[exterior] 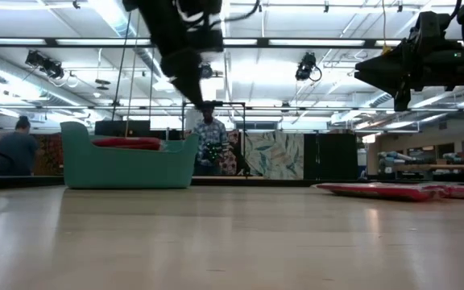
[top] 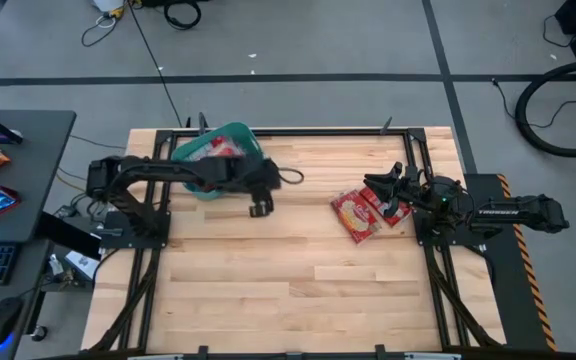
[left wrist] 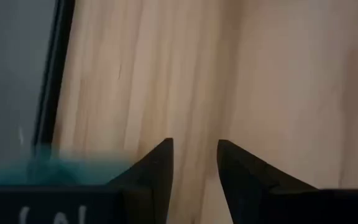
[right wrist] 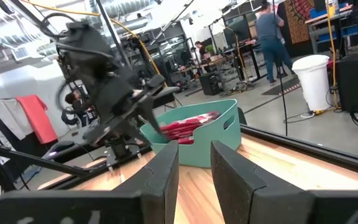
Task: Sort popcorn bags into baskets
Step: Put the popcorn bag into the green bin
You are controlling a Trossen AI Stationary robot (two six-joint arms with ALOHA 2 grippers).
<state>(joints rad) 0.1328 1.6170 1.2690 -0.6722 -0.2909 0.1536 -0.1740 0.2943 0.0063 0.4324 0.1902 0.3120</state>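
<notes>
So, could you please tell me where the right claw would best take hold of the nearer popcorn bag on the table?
Probably by its bare edge, coming straight down. The popcorn bag lies flat on the table, partly overlapped by a second bag, so its left side looks freest. The right claw hovers partly open well above, pointing sideways.

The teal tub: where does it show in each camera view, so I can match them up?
High view: tub at the table's far left, partly under the left arm.
Low view: tub left of centre, red packets inside.
Left wrist view: only a teal blur, probably its rim.
Right wrist view: tub at centre.
Shared landmark: the red packets inside.
</notes>
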